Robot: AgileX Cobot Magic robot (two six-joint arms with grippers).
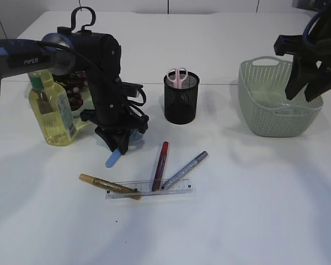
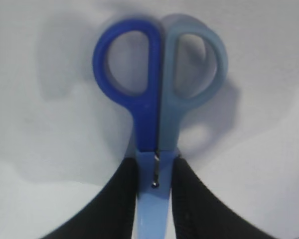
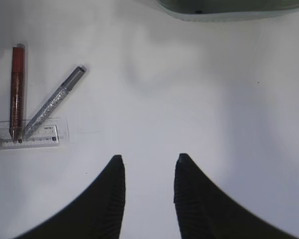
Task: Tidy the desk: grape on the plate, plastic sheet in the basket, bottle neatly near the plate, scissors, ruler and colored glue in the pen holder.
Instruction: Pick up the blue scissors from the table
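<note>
left claw (image 2: 154, 199) pinches the blue scissors (image 2: 157, 99) at the blades, handles pointing away; right claw (image 3: 148, 172) spread.

Bottle (image 1: 51, 108): placed at the far left, just in front of the plate (image 1: 84, 99).
Pen holder (image 1: 181, 97): set at the centre rear, one pair of scissors (image 1: 178, 76) standing in it.
Basket (image 1: 277, 98): placed at the right.
Ruler (image 1: 150, 189): laid nearest the front, three glue pens (image 1: 160, 165) lying across it.
Second scissors (image 2: 158, 99): found left of the pen holder, behind the ruler.
</note>
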